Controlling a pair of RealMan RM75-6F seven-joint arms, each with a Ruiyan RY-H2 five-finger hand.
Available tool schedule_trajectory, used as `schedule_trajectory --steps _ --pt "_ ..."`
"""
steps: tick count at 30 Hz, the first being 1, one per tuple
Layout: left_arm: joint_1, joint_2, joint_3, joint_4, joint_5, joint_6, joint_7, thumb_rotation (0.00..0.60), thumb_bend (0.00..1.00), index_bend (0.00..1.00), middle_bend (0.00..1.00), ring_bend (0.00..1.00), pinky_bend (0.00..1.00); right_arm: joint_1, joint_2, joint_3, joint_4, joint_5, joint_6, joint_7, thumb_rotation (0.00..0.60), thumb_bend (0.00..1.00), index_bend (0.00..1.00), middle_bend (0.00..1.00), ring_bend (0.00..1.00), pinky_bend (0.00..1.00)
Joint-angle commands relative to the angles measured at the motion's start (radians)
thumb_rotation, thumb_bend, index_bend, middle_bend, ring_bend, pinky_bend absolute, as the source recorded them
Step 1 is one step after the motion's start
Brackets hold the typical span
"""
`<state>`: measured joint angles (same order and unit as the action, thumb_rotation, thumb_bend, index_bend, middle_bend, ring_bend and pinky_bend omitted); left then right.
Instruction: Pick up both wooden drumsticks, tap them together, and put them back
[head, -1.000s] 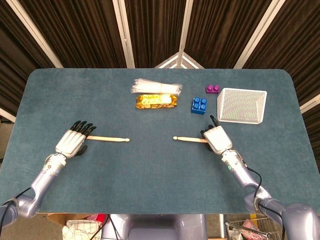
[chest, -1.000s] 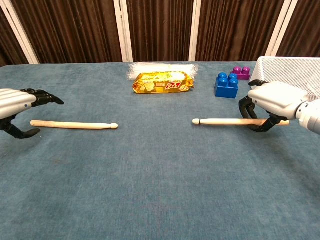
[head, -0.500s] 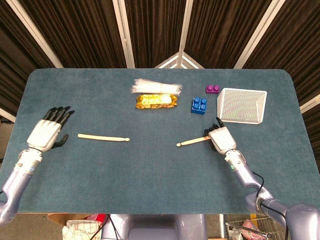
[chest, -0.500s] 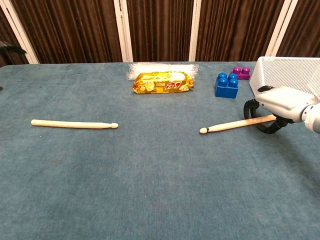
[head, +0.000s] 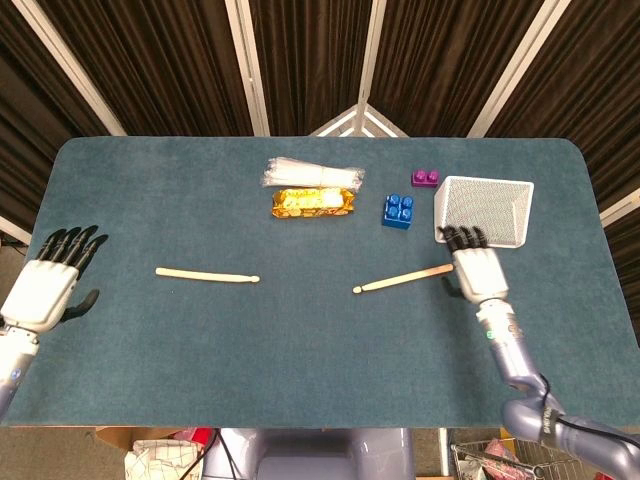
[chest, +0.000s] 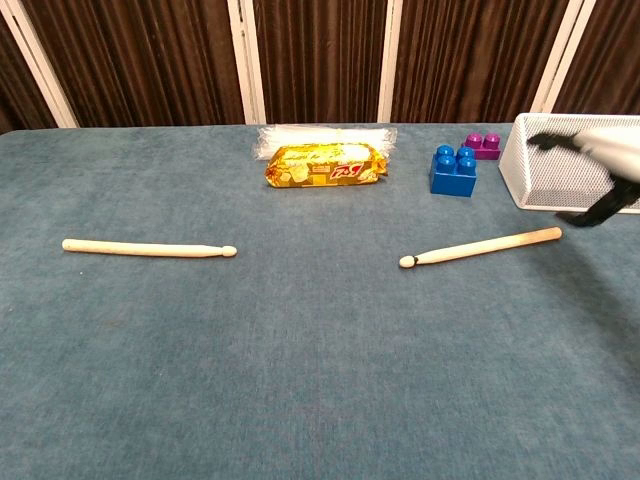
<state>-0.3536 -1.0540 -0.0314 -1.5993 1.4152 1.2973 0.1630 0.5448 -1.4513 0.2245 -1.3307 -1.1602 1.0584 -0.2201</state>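
Observation:
Two wooden drumsticks lie on the blue table. The left drumstick (head: 207, 274) (chest: 148, 248) lies flat with its tip toward the middle. The right drumstick (head: 403, 279) (chest: 480, 246) lies slanted, its butt end to the right. My left hand (head: 47, 283) hovers open at the table's far left edge, well apart from the left stick; the chest view does not show it. My right hand (head: 477, 267) (chest: 598, 170) is open just right of the right stick's butt, in front of the white basket, holding nothing.
A white mesh basket (head: 485, 210) (chest: 565, 160) stands at the right. A blue brick (head: 398, 211) (chest: 454, 170) and a purple brick (head: 425, 179) (chest: 483, 146) sit left of it. A golden snack packet (head: 313, 202) (chest: 325, 164) and a clear wrapped bundle (head: 312, 175) lie at the back middle.
The right hand has let go of its drumstick, and both hands have drawn outward: the left to the far left edge, the right toward the basket. The right stick now lies slanted.

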Motion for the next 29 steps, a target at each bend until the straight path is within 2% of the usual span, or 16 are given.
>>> schedule_trajectory --steps 1,5,11,14,21,26,29 --pt "0.083 0.003 0.041 -0.038 -0.022 0.082 0.13 0.6 0.49 0.01 0.0 0.0 0.0 -0.067 0.068 0.029 -0.043 -0.02 0.102 0.07 0.6 0.36 0.0 0.05 0.05 0.0" --pt "0.128 0.003 0.062 -0.035 -0.039 0.112 0.148 0.6 0.49 0.01 0.0 0.0 0.0 -0.123 0.105 0.018 -0.041 -0.088 0.194 0.174 0.6 0.36 0.0 0.05 0.05 0.0" --pt "0.207 0.006 0.099 -0.067 0.016 0.21 0.158 0.6 0.49 0.01 0.0 0.0 0.0 -0.226 0.166 -0.064 -0.016 -0.245 0.341 0.347 0.6 0.36 0.0 0.05 0.05 0.0" --pt "0.239 0.003 0.123 -0.099 0.068 0.253 0.158 0.6 0.49 0.01 0.0 0.0 0.0 -0.263 0.196 -0.105 -0.02 -0.305 0.387 0.384 0.6 0.36 0.01 0.05 0.05 0.0" --pt "0.296 -0.001 0.142 -0.117 0.143 0.333 0.129 0.6 0.49 0.02 0.0 0.0 0.0 -0.35 0.271 -0.168 -0.087 -0.406 0.519 0.388 0.6 0.36 0.05 0.05 0.05 0.0" --pt "0.316 -0.008 0.134 -0.082 0.137 0.345 0.078 0.6 0.49 0.03 0.0 0.0 0.0 -0.39 0.324 -0.221 -0.157 -0.46 0.543 0.312 0.6 0.36 0.05 0.05 0.06 0.0" --pt "0.325 -0.027 0.126 -0.038 0.118 0.335 0.041 0.6 0.5 0.03 0.0 0.0 0.0 -0.407 0.379 -0.262 -0.229 -0.484 0.518 0.249 0.6 0.36 0.06 0.05 0.07 0.0"
